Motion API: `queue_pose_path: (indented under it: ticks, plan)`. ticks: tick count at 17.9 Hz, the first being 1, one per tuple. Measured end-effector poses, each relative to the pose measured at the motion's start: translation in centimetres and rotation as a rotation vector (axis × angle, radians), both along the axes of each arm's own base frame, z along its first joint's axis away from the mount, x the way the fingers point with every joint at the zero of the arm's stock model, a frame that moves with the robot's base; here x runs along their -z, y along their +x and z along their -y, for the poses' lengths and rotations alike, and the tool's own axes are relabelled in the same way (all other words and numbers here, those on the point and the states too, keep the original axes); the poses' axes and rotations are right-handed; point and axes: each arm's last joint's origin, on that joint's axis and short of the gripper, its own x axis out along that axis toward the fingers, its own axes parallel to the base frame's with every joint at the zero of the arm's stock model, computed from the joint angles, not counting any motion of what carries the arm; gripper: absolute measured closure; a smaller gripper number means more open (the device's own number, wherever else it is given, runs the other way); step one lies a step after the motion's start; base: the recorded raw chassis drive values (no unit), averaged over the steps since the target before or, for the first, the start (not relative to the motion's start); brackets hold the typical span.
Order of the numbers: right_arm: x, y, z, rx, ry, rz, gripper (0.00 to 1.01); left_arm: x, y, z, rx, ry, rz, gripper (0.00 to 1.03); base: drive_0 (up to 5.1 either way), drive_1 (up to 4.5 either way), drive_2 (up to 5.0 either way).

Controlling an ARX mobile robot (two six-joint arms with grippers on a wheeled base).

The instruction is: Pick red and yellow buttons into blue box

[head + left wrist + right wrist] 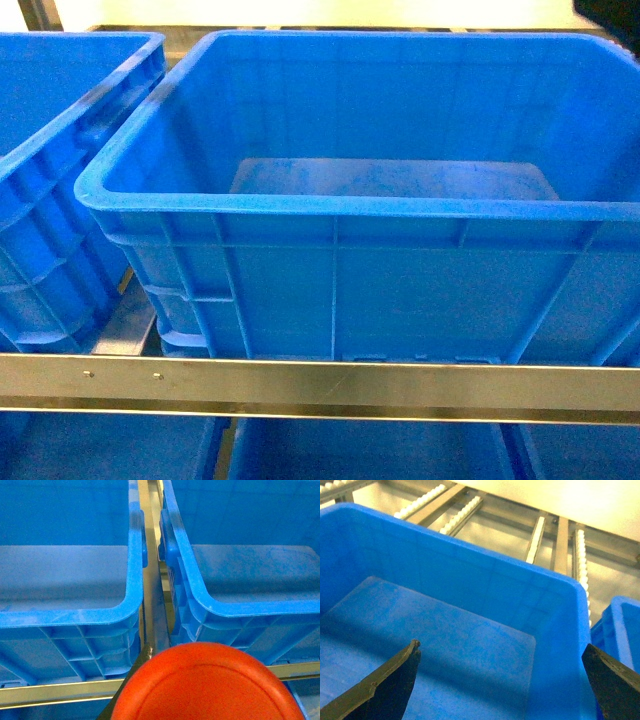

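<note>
Left tool gripping red button (205, 685) before shelf rail (320, 385), between two blue boxes; right tool (500, 680) spread wide, empty, over blue box (560, 645); yellow button unseen; risk: release into gap between boxes.

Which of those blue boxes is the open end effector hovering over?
The big box filling the right wrist view: its floor shows between the right end effector's spread fingers. The neighbouring box only peeks in at the right edge.
</note>
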Motion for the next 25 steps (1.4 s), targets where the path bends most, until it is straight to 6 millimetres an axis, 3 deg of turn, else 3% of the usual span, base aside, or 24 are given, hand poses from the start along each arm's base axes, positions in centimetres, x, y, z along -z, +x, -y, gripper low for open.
queue_pose_path:
  ticks: [3,5,7,8,15,18,25]
  plan:
    - [-0.9,-3.2,3.2,0.066,0.087,0.113,0.03,0.0,0.0,0.0,0.0,0.0,0.0,0.78,0.0,0.0,0.0]
    - [-1.3,-6.5,5.2,0.137,0.158,0.231,0.03,0.0,0.0,0.0,0.0,0.0,0.0,0.78,0.0,0.0,0.0]
    - [-0.9,-9.7,5.5,0.157,0.196,0.313,0.03,0.0,0.0,0.0,0.0,0.0,0.0,0.78,0.0,0.0,0.0]
    - [0.2,-11.2,5.5,0.156,0.202,0.309,0.03,0.0,0.0,0.0,0.0,0.0,0.0,0.78,0.0,0.0,0.0]
    - [3.4,-18.5,5.1,0.25,0.293,0.246,0.03,0.0,0.0,0.0,0.0,0.0,0.0,0.78,0.0,0.0,0.0]
    - [4.6,-18.9,4.9,0.259,0.278,0.227,0.03,0.0,0.0,0.0,0.0,0.0,0.0,0.78,0.0,0.0,0.0]
    - [4.6,-18.9,4.9,0.262,0.261,0.233,0.03,-0.1,0.1,0.1,0.008,-0.007,0.016,0.78,0.0,0.0,0.0]
